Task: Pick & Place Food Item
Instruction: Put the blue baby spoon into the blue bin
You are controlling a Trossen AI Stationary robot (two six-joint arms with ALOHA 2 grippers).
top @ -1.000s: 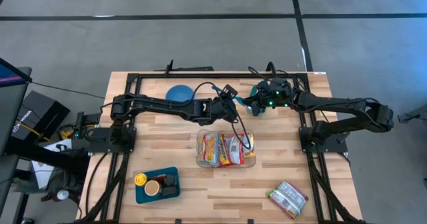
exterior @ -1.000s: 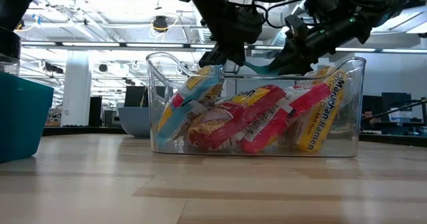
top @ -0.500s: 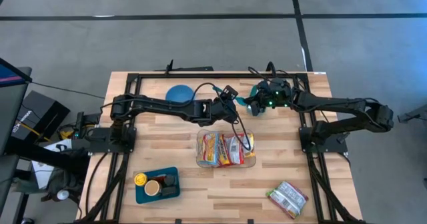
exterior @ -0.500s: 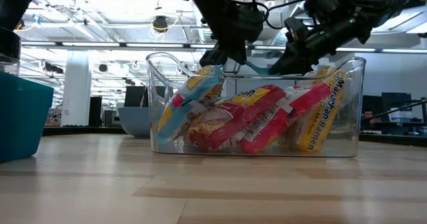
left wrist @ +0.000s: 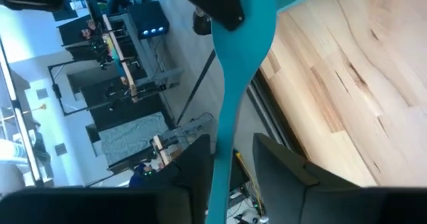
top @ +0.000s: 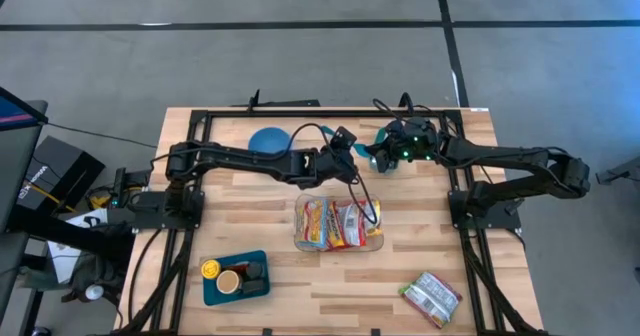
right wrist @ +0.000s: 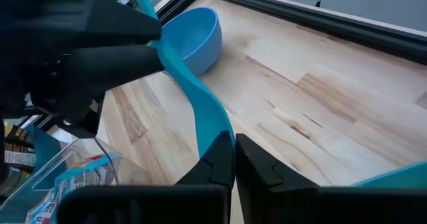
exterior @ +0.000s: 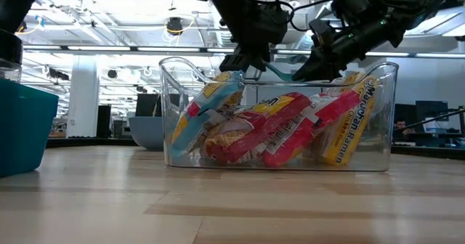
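Observation:
A teal utensil with a long curved handle [top: 372, 156] hangs in the air between my two grippers, above the far edge of a clear bin [top: 338, 224] full of ramen packets. It shows above the bin in the low view [exterior: 280, 71]. My left gripper [top: 355, 154] is opening around one stretch of the handle. My right gripper [top: 384, 158] is shut on another stretch. The two grippers face each other close together. My left gripper has the thin teal handle [left wrist: 219, 147] loose between its two parted fingers, which point along it toward the table's right. The handle runs on from the fingers to my right gripper and is clear of the table. My right gripper pinches the teal handle [right wrist: 215, 132] between its two fingers, coming from the table's right. The handle curves away from the fingers to my left gripper [right wrist: 113, 44]. A wider teal part [right wrist: 390, 177] shows beside the fingers.
A blue bowl [top: 268, 139] sits at the far left of the table, also in the right wrist view [right wrist: 197, 34]. A teal tray [top: 235, 276] with small jars stands near the front left. A food packet [top: 432, 296] lies at the front right.

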